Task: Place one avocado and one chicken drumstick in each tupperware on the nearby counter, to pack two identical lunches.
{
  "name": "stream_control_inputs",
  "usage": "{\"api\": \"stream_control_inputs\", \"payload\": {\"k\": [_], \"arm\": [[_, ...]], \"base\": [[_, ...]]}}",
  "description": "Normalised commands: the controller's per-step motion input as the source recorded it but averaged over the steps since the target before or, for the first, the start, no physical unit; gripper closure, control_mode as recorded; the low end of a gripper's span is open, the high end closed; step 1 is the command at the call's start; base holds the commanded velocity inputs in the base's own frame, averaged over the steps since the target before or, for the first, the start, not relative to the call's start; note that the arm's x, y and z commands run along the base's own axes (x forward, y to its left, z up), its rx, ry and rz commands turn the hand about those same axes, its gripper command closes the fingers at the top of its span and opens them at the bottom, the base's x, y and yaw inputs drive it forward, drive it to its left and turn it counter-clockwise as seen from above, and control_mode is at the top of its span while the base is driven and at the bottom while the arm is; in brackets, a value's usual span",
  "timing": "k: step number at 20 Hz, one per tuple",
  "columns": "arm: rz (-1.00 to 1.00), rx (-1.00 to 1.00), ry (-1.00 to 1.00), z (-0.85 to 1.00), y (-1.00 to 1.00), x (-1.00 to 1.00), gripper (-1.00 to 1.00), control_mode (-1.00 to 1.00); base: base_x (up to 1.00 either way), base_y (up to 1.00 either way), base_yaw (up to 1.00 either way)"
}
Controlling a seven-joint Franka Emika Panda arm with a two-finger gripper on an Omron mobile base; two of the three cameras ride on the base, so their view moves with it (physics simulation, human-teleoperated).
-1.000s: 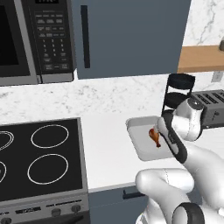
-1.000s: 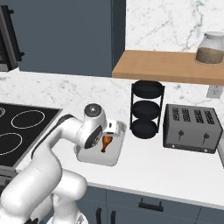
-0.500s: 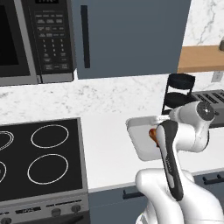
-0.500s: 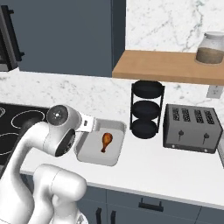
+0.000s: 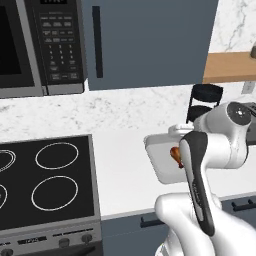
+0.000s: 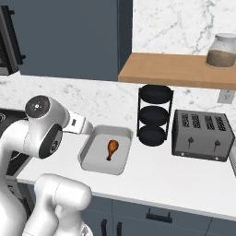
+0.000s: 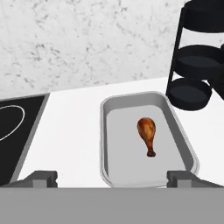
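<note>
A light-grey tupperware sits on the white marble counter, and one orange-brown chicken drumstick lies in it. The hand view looks down on the same tupperware from above and in front, the drumstick lying with its bone toward me. My gripper is open and holds nothing, well clear of the container. In the left base view my arm hides the right part of the tupperware, and most of the drumstick shows. The avocado is out of view.
A black cooktop lies left of the tupperware. A black three-tier rack and a toaster stand to its right. A wooden shelf with a jar hangs above them. A microwave is at upper left.
My hand has lifted up and back from over the tupperware. The drumstick stays lying in the container and the gripper has stayed open.
</note>
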Motion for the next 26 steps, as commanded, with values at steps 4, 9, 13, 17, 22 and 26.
{"api": "stream_control_inputs", "payload": {"k": [4,9,13,17,22,26], "arm": [[0.0,0.0,-0.04,0.0,-0.01,-0.07,-1.0,-1.0],[0.0,0.0,0.0,0.0,0.0,0.0,-1.0,1.0],[0.0,0.0,0.0,0.0,0.0,0.0,-1.0,1.0],[0.0,0.0,0.0,0.0,0.0,0.0,-1.0,1.0],[0.0,0.0,0.0,0.0,0.0,0.0,-1.0,1.0],[0.0,0.0,0.0,0.0,0.0,0.0,-1.0,1.0]], "base": [[0.0,0.0,0.0],[-0.98,-0.4,0.0],[-1.0,-0.92,-0.04],[-0.41,-1.0,-0.11],[-0.05,-1.0,-0.07],[-0.45,-1.0,0.0]]}}
